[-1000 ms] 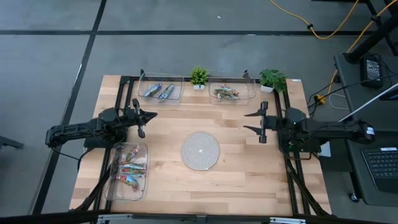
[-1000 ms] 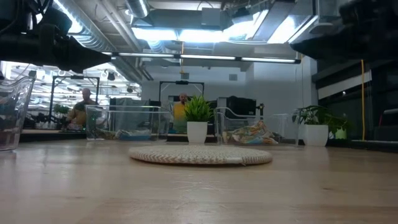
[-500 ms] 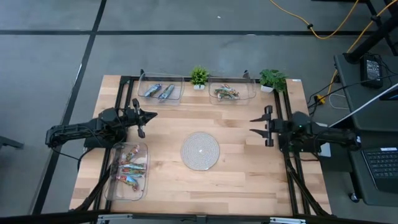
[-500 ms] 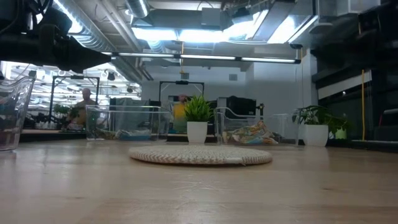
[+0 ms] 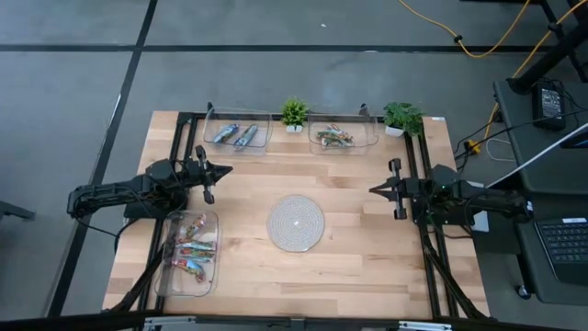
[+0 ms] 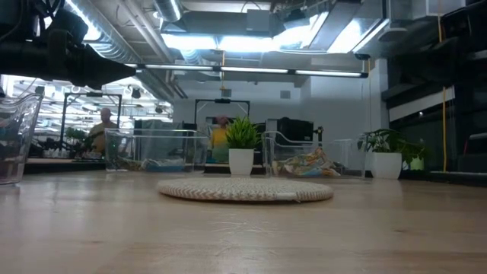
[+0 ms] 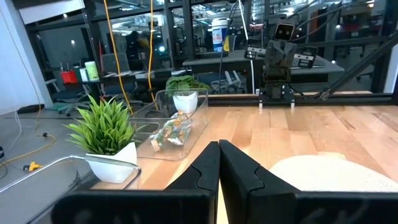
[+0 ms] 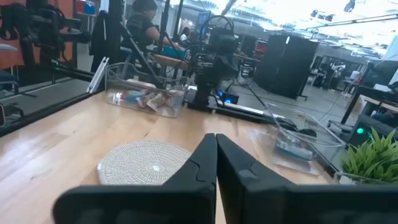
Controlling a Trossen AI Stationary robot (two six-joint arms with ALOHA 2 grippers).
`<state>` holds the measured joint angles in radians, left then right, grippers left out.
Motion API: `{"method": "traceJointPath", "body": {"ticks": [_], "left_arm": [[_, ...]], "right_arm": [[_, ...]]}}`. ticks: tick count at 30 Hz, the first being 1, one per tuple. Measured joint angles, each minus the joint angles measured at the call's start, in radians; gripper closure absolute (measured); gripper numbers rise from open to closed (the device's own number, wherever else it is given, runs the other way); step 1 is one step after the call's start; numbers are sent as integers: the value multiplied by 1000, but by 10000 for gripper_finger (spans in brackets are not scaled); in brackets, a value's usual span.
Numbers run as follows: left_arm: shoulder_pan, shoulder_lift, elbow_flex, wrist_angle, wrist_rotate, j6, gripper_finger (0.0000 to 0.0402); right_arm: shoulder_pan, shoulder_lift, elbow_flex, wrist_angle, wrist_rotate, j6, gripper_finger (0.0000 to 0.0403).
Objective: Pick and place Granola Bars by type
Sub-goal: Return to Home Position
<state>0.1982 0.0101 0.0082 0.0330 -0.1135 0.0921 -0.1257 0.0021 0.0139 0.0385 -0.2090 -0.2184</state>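
The granola bars lie sorted in three clear trays. Blue/silver ones (image 5: 235,135) are in the far-left tray, green/yellowish ones (image 5: 333,138) in the far-right tray, and red/multicoloured ones (image 5: 190,252) in the near-left tray. My left gripper (image 5: 228,169) is shut and empty above the table's left part, between the two left trays. My right gripper (image 5: 371,189) is shut and empty at the right side, right of the round woven mat (image 5: 296,222). The wrist views show each pair of fingers closed together, the left gripper (image 7: 219,144) and the right gripper (image 8: 216,137).
Two small potted plants (image 5: 294,113) (image 5: 402,117) stand at the far edge beside the far trays. The round mat lies at the table's middle with bare wood around it. People show in the room behind the table in the low view (image 6: 101,129).
My right gripper has drawn back toward the table's right edge and a little toward the near edge, and its fingers have shut from wide open. My left arm and the bars have kept still.
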Motion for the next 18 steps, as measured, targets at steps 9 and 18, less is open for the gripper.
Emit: {"method": "traceJointPath", "body": {"ticks": [9, 18], "left_arm": [[0, 0, 0, 0, 0, 0, 394], [0, 0, 0, 0, 1, 0, 397]], "right_arm": [[0, 2, 0, -10, 61, -48, 370], [0, 2, 0, -11, 68, -51, 366]]}}
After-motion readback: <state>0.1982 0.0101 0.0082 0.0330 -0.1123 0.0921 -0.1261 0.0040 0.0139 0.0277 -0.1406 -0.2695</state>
